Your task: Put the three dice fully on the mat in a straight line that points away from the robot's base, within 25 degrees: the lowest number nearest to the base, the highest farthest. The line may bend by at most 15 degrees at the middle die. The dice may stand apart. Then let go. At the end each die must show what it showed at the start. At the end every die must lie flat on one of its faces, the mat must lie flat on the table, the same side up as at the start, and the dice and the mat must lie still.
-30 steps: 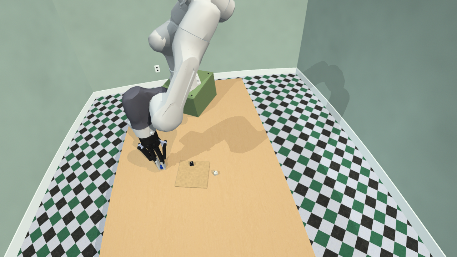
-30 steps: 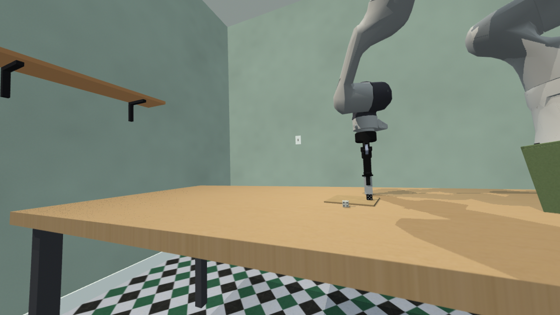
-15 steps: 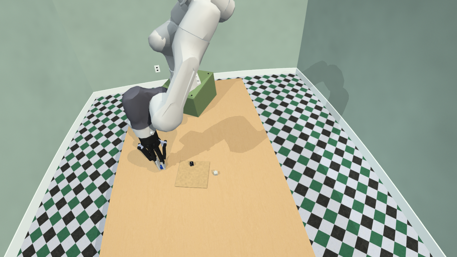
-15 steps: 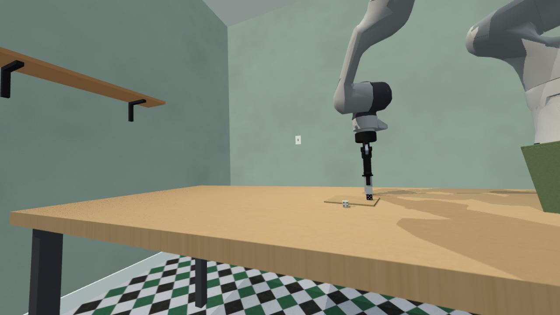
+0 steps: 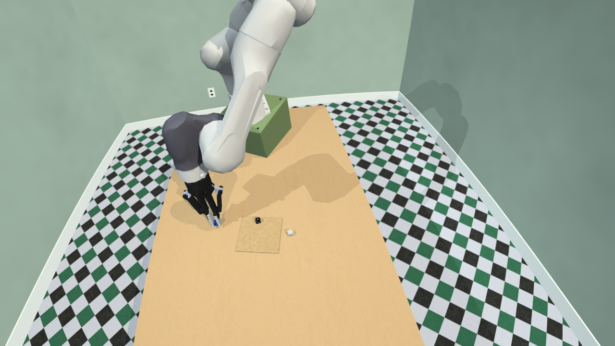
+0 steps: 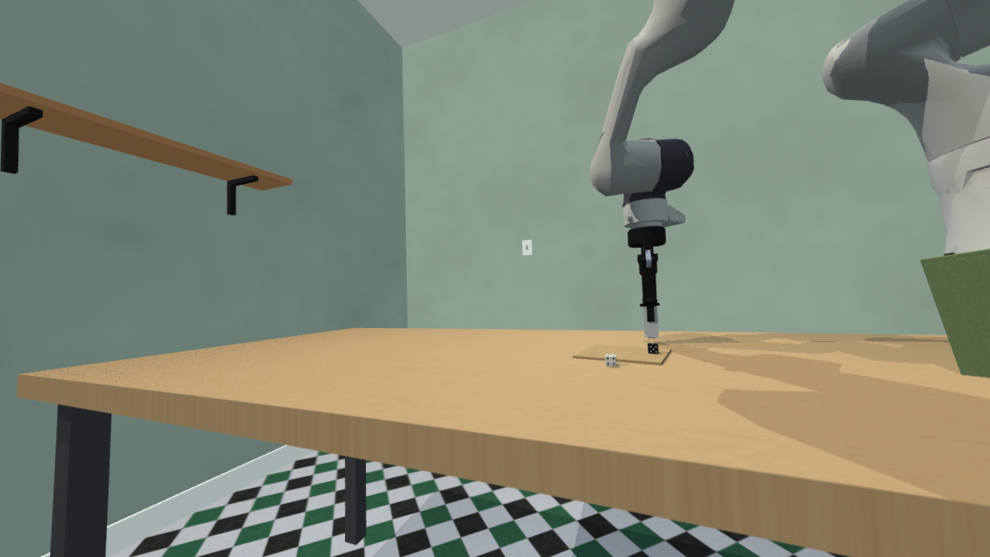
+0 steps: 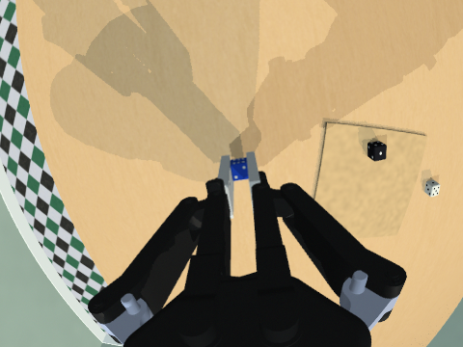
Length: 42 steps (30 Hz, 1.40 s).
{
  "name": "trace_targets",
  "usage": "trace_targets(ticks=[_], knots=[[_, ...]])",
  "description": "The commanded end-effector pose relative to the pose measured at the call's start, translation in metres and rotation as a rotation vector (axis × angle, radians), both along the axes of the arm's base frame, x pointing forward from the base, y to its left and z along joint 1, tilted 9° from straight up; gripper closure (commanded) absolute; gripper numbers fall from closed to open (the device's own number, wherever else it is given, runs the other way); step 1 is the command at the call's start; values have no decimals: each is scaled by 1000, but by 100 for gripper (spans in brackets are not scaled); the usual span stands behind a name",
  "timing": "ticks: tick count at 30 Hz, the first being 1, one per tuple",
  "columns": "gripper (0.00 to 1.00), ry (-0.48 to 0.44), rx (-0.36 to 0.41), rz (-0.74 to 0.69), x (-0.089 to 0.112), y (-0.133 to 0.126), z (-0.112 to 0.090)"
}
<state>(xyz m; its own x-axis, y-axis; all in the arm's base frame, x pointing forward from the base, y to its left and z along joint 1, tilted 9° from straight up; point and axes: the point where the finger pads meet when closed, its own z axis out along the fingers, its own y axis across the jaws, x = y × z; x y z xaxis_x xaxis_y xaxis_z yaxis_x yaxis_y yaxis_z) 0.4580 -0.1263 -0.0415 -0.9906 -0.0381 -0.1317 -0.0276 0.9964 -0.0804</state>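
Claw (image 7: 239,181) pinching your blue die (image 7: 241,169).
Beside the claw, your black die (image 7: 377,149) sits on the mat (image 7: 361,200).

A bare test room: plain green walls (image 6: 207,277), a checkered floor (image 5: 451,240), one long wooden counter (image 5: 275,284), a wall shelf (image 6: 138,141) on black brackets, and a robot arm (image 5: 245,86) on a green pedestal (image 5: 277,129).

You've got 3 dice, namely 1 blue die (image 7: 241,169), 1 black die (image 5: 257,220) and 1 white die (image 5: 290,232), plus 1 mat (image 5: 259,240), 1 worktop (image 5: 275,292), 1 arm.
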Motion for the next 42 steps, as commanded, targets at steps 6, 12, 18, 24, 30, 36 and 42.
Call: trace_targets(ticks=[6, 12, 18, 24, 30, 36, 42], knots=[[93, 2, 2, -6, -7, 6, 57], [93, 2, 2, -6, -10, 7, 78], [93, 2, 2, -6, -11, 8, 87], [93, 2, 2, -6, -11, 8, 87], [93, 2, 2, 6, 14, 63, 88], [93, 3, -1, 20, 35, 142, 87], [93, 4, -2, 22, 36, 153, 87]])
